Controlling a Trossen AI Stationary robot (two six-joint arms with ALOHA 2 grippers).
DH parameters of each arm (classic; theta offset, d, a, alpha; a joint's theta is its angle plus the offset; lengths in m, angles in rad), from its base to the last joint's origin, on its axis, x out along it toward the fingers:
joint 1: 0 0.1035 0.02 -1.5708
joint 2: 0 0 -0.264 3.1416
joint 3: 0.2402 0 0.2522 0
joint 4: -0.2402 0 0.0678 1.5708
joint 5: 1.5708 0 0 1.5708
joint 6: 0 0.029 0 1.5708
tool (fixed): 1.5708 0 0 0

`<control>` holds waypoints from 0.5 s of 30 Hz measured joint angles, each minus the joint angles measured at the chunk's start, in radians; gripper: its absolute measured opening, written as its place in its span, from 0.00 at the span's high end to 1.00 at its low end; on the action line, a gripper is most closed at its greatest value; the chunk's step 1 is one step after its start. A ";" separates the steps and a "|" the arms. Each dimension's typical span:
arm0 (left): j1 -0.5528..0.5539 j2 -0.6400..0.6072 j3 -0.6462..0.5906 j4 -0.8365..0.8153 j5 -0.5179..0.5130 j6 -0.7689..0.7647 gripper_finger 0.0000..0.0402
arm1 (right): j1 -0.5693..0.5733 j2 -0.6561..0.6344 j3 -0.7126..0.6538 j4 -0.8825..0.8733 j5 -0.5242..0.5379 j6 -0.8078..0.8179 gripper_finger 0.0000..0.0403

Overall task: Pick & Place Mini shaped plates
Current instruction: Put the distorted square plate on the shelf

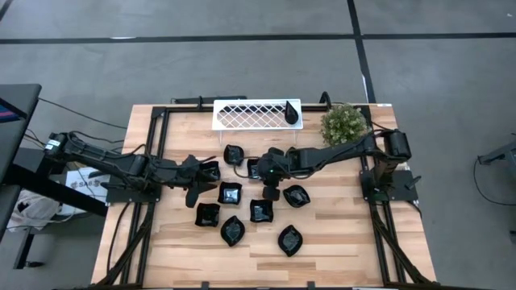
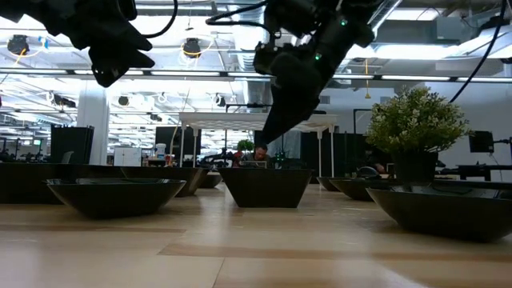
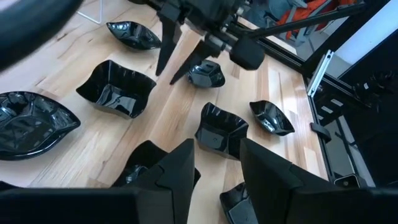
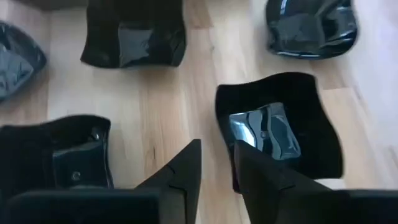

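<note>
Several mini shaped plates, glossy black, lie scattered on the wooden table [image 1: 339, 242]: square ones [image 1: 230, 193] [image 4: 280, 127] and leaf-shaped ones [image 1: 290, 240] [image 3: 31, 121]. One teardrop plate [image 1: 292, 113] rests on the white lattice tray [image 1: 250, 114] at the far edge. My right gripper [image 4: 217, 162] hangs open over the middle of the group [image 1: 268, 181], fingers slanting down, just beside a square plate and above it [image 2: 268, 140]. My left gripper [image 3: 217, 165] is open and raised at the group's left [image 1: 193, 196]. Neither holds anything.
A potted green plant [image 1: 345, 123] stands at the far right, next to the tray. Black frame rails [image 1: 379, 234] run along the table's left and right sides. Bare wood lies along the near edge [image 1: 258, 270].
</note>
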 joint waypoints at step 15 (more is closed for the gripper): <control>0.001 0.000 0.000 0.002 0.000 0.000 0.67 | 0.004 0.037 0.009 0.014 -0.023 -0.072 0.65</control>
